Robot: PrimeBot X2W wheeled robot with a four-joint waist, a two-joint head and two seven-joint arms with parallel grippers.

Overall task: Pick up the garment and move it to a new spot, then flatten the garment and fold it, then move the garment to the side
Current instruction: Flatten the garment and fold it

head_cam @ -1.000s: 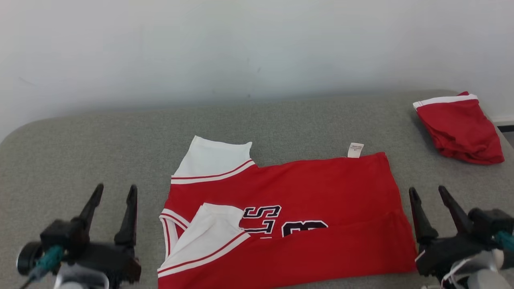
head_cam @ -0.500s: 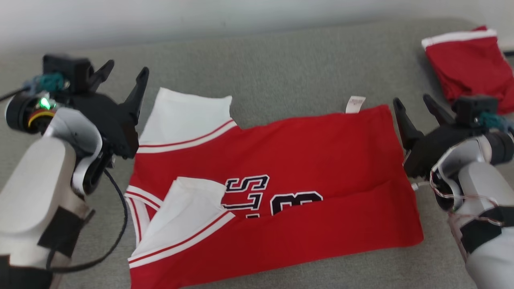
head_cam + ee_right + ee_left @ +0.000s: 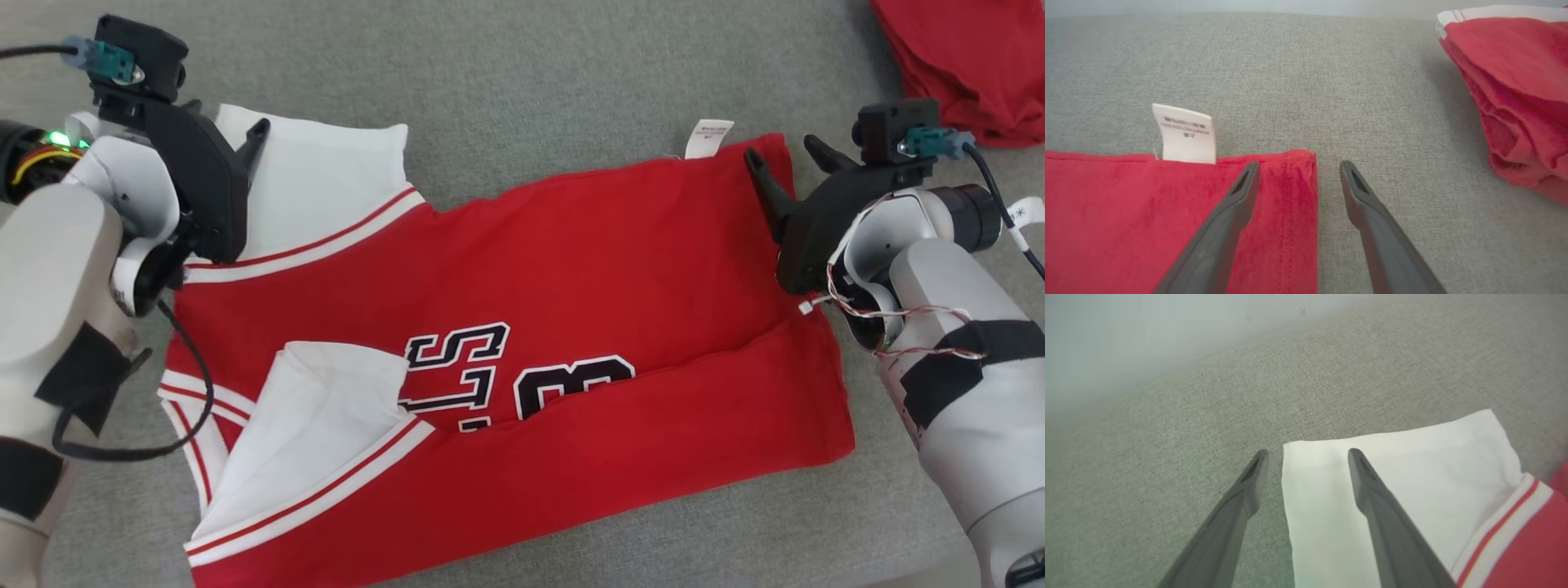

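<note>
A: Checking out the red jersey [image 3: 571,269] here: lying spread on the grey worktop [image 3: 531,98], near edge folded up over the bottom of the lettering. Noticing the grippers?

B: Yep. Seeing the left gripper [image 3: 1308,452] with jaws spread wide, holding nothing, straddling the outer corner of the white sleeve [image 3: 1412,457]. One finger hanging over fabric, the other over bare worktop. Not managing to tell about contact.

A: Same deal with the right gripper [image 3: 1300,164]: jaws gaping wide, gripping nothing, straddling the far hem corner near the white label [image 3: 1184,132].

B: Also spotting a second red garment [image 3: 1515,81] sitting bunched, well apart on the right.
</note>
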